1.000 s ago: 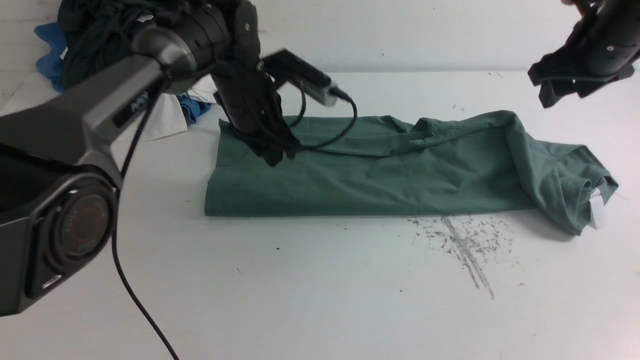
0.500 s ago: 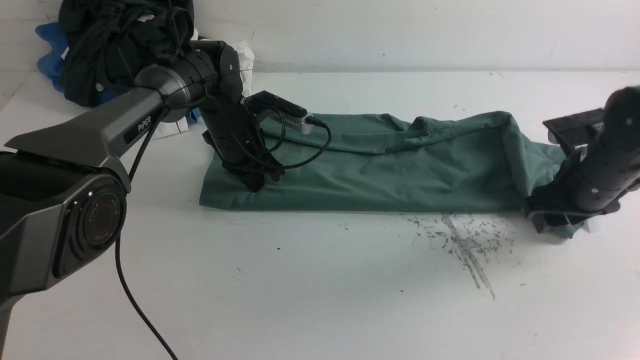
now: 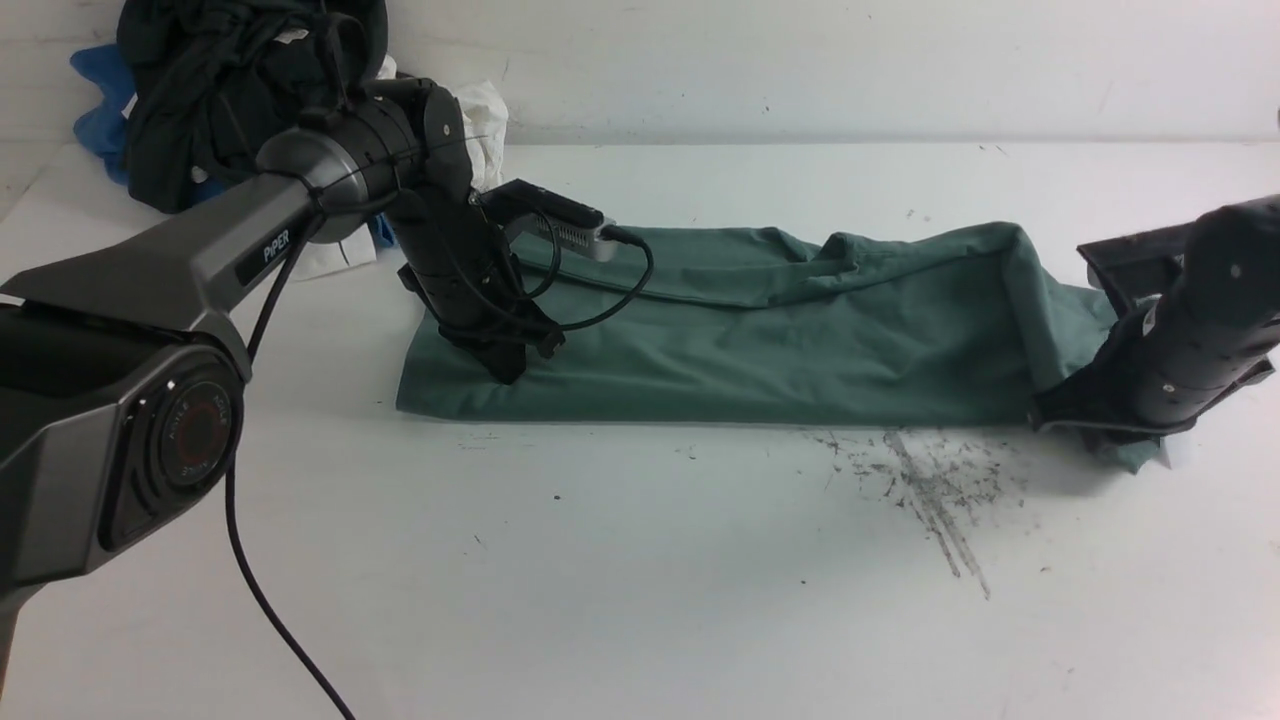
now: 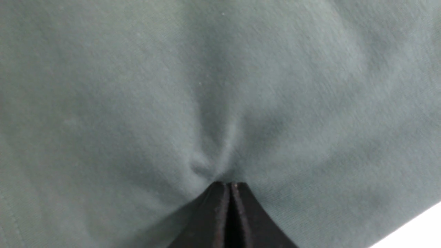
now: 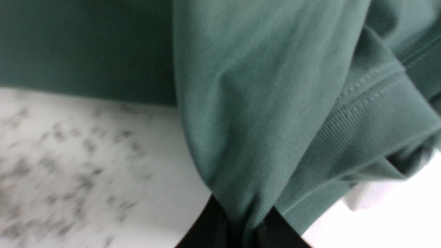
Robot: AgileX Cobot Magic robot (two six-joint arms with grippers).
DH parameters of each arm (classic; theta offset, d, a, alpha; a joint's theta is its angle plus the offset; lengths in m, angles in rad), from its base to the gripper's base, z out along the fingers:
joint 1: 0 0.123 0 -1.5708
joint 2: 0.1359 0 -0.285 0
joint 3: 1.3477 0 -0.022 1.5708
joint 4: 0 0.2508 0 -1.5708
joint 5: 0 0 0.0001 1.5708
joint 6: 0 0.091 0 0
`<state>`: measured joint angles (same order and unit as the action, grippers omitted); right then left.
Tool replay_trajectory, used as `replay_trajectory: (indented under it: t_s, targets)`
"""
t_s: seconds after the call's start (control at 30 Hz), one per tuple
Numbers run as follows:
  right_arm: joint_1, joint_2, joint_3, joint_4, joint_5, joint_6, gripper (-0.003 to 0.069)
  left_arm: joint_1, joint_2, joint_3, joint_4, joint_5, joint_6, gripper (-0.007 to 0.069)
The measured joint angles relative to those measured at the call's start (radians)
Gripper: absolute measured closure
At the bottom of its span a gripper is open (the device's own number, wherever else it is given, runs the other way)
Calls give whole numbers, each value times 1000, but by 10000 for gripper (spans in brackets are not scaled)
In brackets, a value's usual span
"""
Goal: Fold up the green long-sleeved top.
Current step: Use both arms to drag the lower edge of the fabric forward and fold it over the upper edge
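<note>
The green long-sleeved top (image 3: 760, 340) lies as a long folded band across the middle of the white table (image 3: 640, 580). My left gripper (image 3: 505, 372) presses down on its left end; in the left wrist view the jaws (image 4: 229, 184) are shut together and the cloth (image 4: 220, 86) puckers at their tips. My right gripper (image 3: 1085, 425) is low at the bunched right end. In the right wrist view it (image 5: 241, 213) is shut on a fold of the top (image 5: 275, 86) beside the ribbed neckband, at the table surface.
A blackish dark garment (image 3: 230, 90), a blue one (image 3: 100, 110) and a white one (image 3: 480, 110) are piled at the back left. Dark scuff marks (image 3: 930, 490) lie in front of the top. A white label (image 5: 365, 196) shows beside the neckband.
My right arm has come down from the upper right to the top's right end. My left gripper has dropped onto the left end and dragged it slightly left.
</note>
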<state>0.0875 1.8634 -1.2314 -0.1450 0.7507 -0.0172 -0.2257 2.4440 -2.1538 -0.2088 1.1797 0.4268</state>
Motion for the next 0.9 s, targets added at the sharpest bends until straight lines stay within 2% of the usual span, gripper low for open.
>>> replay_trajectory:
  t_s: [0.17, 0.3, 0.43, 0.53, 0.7, 0.9]
  targets:
    - [66, -221, 0, 28, 141, -32, 640, 39, -18, 43, -25, -4, -1, 632]
    - [69, -347, 0, 81, 220, -70, 640, 52, -72, 148, -15, -22, -1, 632]
    - [55, -475, 0, 121, 299, -126, 640, 54, -170, 355, -4, -54, -1, 632]
    - [17, -508, 0, 134, 326, -153, 640, 54, -289, 580, -4, -62, -1, 632]
    - [-71, -463, 0, 173, 305, -179, 640, 54, -451, 837, -3, -128, -1, 632]
    - [-172, -293, 0, 240, 239, -218, 640, 54, -555, 989, 21, -162, -3, 632]
